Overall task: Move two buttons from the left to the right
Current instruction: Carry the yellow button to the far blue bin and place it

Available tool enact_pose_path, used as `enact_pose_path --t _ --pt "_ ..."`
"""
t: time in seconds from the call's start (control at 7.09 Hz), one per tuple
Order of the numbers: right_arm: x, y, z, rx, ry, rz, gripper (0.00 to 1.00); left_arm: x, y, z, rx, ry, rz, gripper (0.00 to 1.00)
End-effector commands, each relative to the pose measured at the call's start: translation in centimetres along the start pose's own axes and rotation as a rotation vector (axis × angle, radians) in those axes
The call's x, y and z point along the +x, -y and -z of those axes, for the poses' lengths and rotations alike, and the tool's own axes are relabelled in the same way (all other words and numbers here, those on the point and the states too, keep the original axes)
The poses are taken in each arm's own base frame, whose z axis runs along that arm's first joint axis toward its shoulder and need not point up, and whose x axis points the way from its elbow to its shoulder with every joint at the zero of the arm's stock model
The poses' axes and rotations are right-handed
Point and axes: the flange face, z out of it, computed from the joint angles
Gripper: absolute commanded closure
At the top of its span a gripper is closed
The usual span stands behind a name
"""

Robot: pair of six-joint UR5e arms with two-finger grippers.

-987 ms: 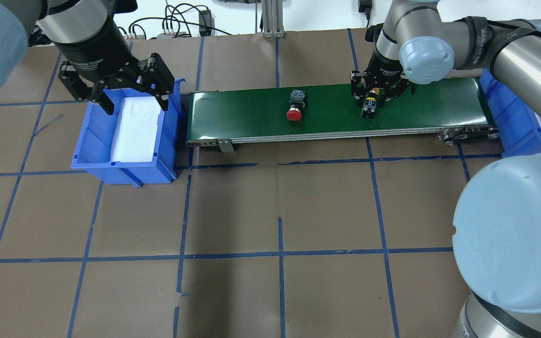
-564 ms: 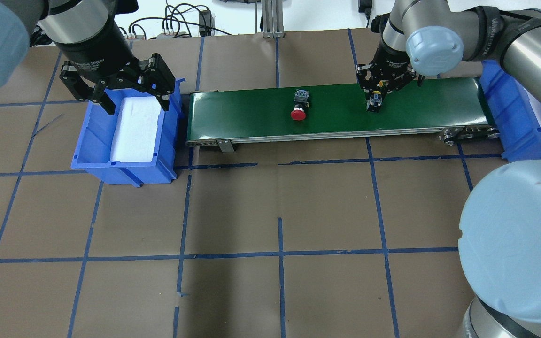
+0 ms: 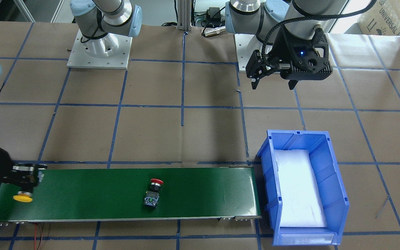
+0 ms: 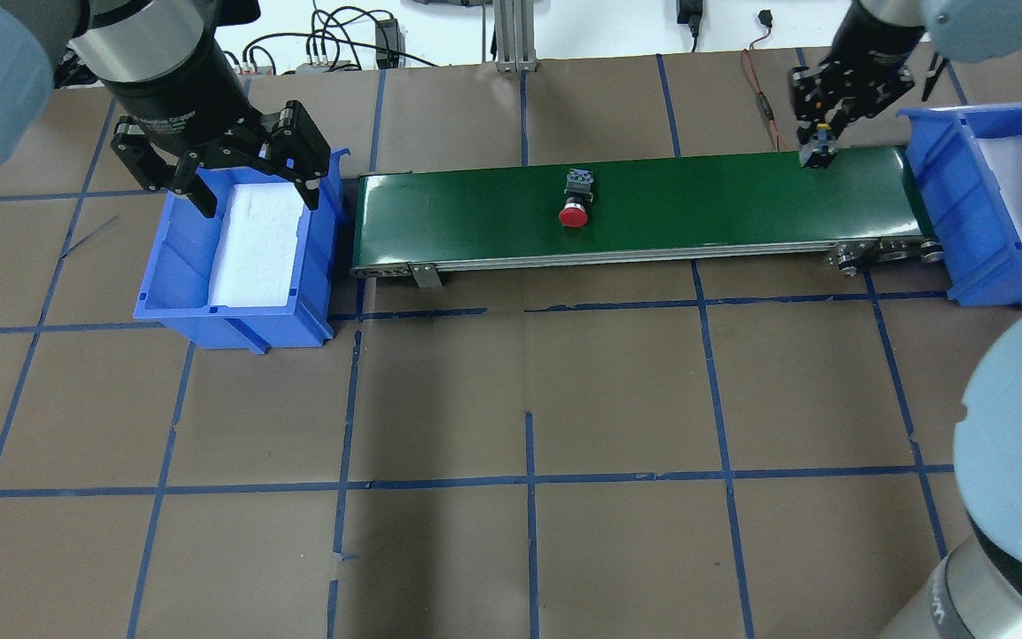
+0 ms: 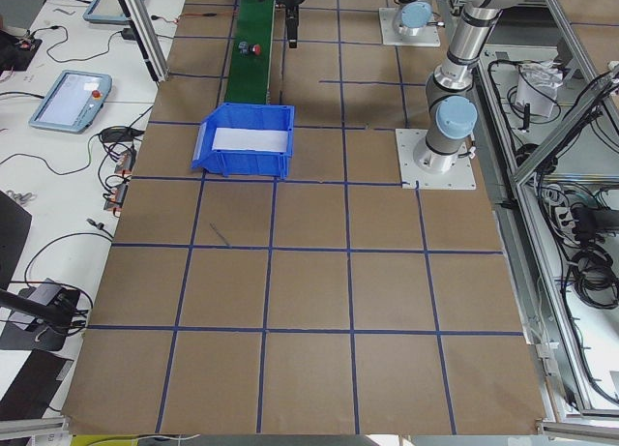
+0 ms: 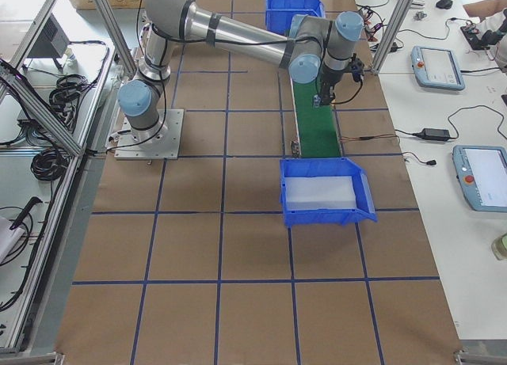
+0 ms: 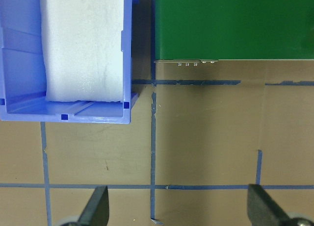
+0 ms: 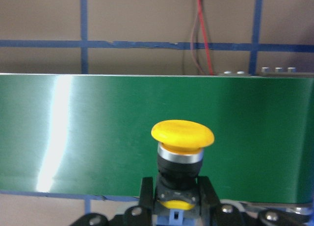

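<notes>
Fingers (image 8: 146, 191) of the right gripper (image 4: 821, 135) were clamped on the yellow button (image 8: 181, 152), pinching its contact block from both sides, with the black collar and the mushroom cap standing out past the fingertips. In the overhead view this button hung at the far edge of the green belt (image 4: 697, 204), close to the belt's right end and just short of the right bin (image 4: 946, 200). The front-facing view showed its yellow cap (image 3: 22, 198) over that same end of the belt. Whether it touched the belt surface could not be told.

The red button (image 4: 576, 197) lay on its side near the middle of the belt, free of both grippers and well apart from the yellow one; its red cap pointed toward the robot's side and its contact block toward the far edge.

The left gripper (image 4: 257, 201) hung in the air by the left bin (image 4: 156, 293), its fingers (image 7: 98, 206) spread wide and holding nothing. Its wrist camera looked down between them on bare brown table (image 7: 206, 138) crossed by blue tape, with the bin's corner and the belt's left end farther up the picture. A white foam pad (image 4: 258, 240) covered the floor of the left bin, and nothing lay on it. The right bin stood against the belt's right end, and it too had a white lining (image 4: 1021, 191).
</notes>
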Motion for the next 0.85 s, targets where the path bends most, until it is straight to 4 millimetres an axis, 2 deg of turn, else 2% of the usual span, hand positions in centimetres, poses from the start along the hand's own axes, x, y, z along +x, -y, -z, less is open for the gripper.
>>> enact_pose_path --t 0.0,0.14,0.42,0.56,0.7 --pt "12.6 -3.1 1.8 0.01 0.004 0.084 0.85 0.0 0.0 0.1 0.001 -0.002 0.0 0.0" --pt "16.5 -4.8 3.1 0.011 -0.011 0.08 0.84 0.0 0.0 0.1 0.001 -0.002 0.0 0.0" --pt "23.1 -6.8 2.3 0.003 -0.036 0.079 0.84 0.0 0.0 0.1 0.001 -0.002 0.0 0.0" --pt "24.6 -6.1 2.2 -0.008 -0.13 0.082 0.84 0.0 0.0 0.1 0.001 -0.002 0.0 0.0" --pt "25.5 -5.2 -0.6 -0.031 -0.108 0.114 0.82 0.0 0.0 0.1 0.001 -0.002 0.0 0.0"
